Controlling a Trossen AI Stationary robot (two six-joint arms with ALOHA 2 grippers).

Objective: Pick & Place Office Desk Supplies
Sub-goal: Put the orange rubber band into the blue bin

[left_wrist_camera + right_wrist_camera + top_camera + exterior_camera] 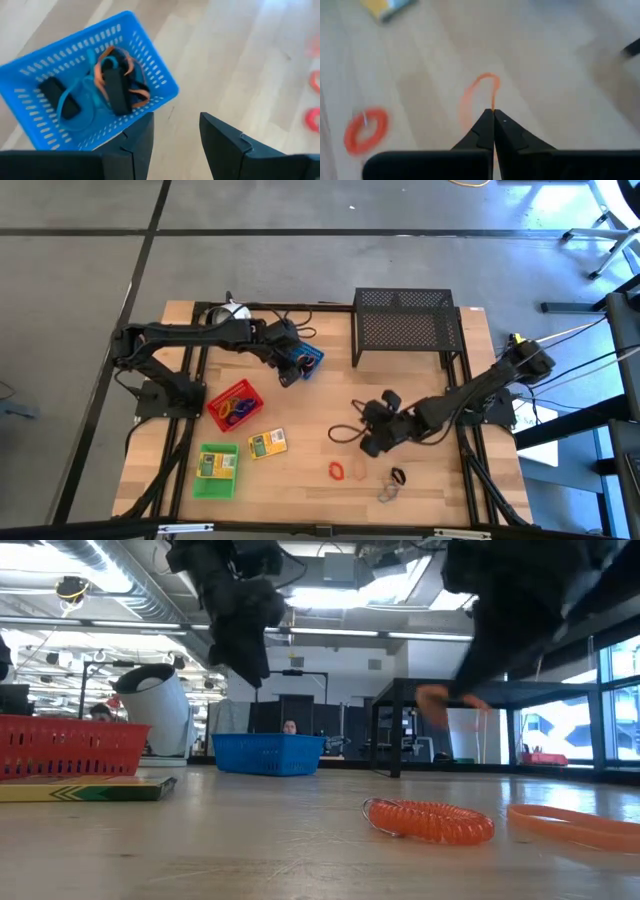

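Thin orange loop [479, 97] hangs from the tips of the right gripper [493, 114], whose fingers are pressed together on its edge, lifted clear of the table [300, 480] near the middle, right of the yellow-green box [267, 443]. Risk: the pinch catches only a sliver of band, so a quick swing toward a tray could let it slip out or snag on the coiled red loop [430, 820] lying below. Left gripper [175, 137] is over the blue tray [160, 82] at the back, near the middle, fingers apart and empty; the tray already holds blue and orange loops with black pieces, and a low pass could nudge it. The right wrist and low views show the pinch; the high view alone shows the layout, with the red tray [218, 398], green tray [200, 485] and grey and black loops [392, 483] near the front edge; the low view also gives height
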